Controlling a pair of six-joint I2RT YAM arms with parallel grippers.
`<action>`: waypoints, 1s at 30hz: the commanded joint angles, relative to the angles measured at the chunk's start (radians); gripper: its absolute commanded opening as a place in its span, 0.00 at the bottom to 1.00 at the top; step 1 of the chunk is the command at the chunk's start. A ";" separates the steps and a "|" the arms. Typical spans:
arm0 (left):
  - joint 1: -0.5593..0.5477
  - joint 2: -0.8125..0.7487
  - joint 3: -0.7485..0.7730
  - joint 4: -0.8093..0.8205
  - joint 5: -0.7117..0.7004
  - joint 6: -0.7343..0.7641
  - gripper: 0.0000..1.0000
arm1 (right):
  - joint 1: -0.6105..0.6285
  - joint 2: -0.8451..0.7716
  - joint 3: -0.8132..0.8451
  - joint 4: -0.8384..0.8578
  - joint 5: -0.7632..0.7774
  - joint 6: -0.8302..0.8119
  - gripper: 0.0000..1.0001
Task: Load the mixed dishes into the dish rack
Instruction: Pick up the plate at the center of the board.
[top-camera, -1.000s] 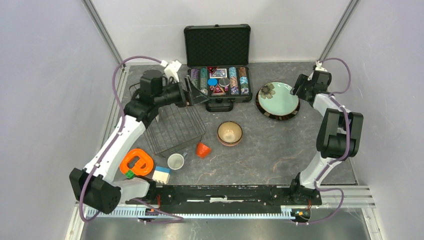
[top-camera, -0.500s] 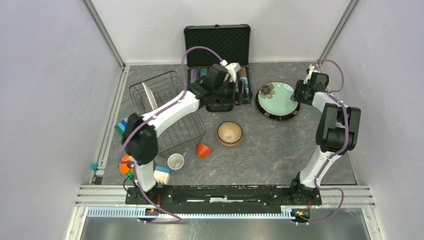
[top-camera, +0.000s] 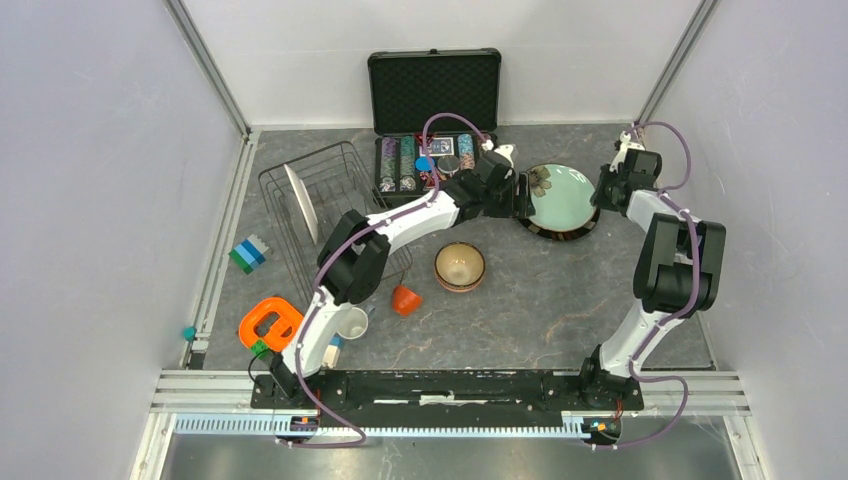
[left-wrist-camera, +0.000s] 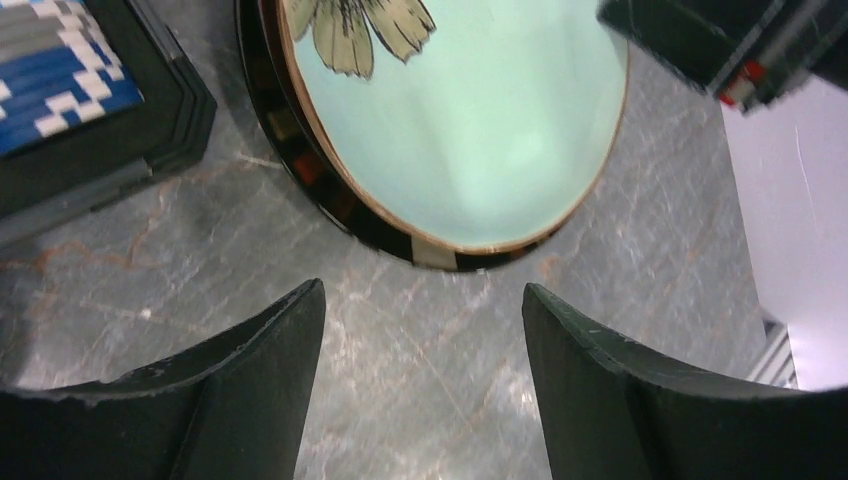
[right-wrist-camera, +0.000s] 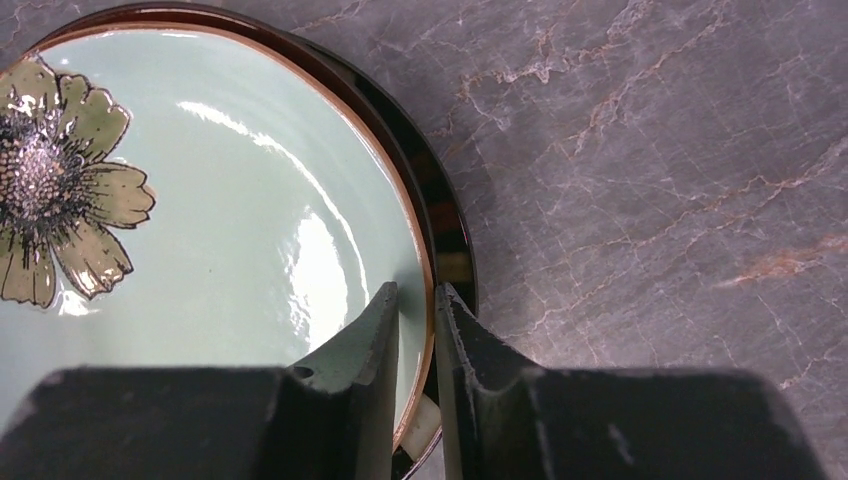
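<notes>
The teal flower plate (top-camera: 558, 198) lies at the back right of the table. My right gripper (top-camera: 601, 190) is at its right edge, and in the right wrist view my right gripper (right-wrist-camera: 417, 292) is shut on the rim of the plate (right-wrist-camera: 200, 220), one finger inside and one outside. My left gripper (top-camera: 517, 195) hovers open at the plate's left edge. In the left wrist view my left gripper (left-wrist-camera: 420, 300) is empty over bare table, with the plate (left-wrist-camera: 470, 120) just beyond it. The black wire dish rack (top-camera: 345, 250) holds an upright white plate (top-camera: 297, 195). A tan bowl (top-camera: 460, 266), an orange cup (top-camera: 405, 299) and a white cup (top-camera: 354, 324) stand mid-table.
An open black case of poker chips (top-camera: 435, 120) sits at the back, close to my left arm. An orange ring toy (top-camera: 270, 325) and a blue-green block (top-camera: 248, 253) lie at the left. Walls and rails close in both sides.
My left arm swung from the dish rack across to the teal plate's left edge. My right gripper's jaws closed onto the plate's right rim.
</notes>
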 joint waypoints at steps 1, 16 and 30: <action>-0.004 0.067 0.125 0.066 -0.060 -0.074 0.76 | -0.003 -0.050 -0.055 -0.013 -0.005 -0.010 0.22; -0.007 0.248 0.300 0.006 -0.068 -0.086 0.68 | -0.008 -0.194 -0.219 0.055 -0.040 0.053 0.08; -0.007 0.247 0.273 -0.010 -0.020 -0.082 0.28 | -0.013 -0.298 -0.357 0.153 -0.047 0.129 0.05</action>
